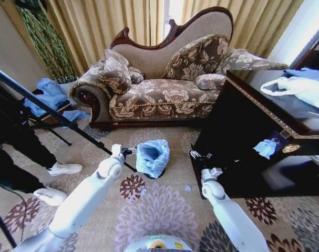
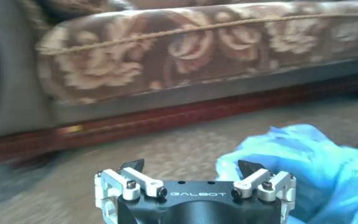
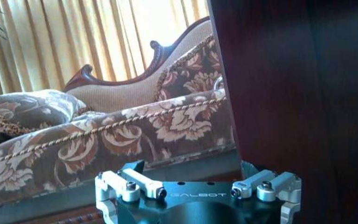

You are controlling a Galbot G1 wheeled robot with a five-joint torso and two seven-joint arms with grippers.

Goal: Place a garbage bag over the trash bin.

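1. One garbage bag (image 1: 153, 156) drapes the trash bin (image 1: 148, 174) on the carpet (image 1: 164, 210) before the sofa (image 1: 164, 89).
2. Left gripper (image 2: 191, 169) beside the bag, fingers (image 2: 133, 165) spread, empty.
3. Right gripper (image 3: 191, 169) fingers apart, against the dark cabinet (image 1: 243, 136).

Living room of a home. A carved-wood chaise sofa (image 1: 164, 84) in floral upholstery, with matching cushions (image 1: 196, 56), stands at 12 o'clock before gold curtains (image 1: 112, 23). A floral carpet (image 1: 159, 210) covers the floor; a dark wooden cabinet (image 1: 254, 142) stands at 3 o'clock.
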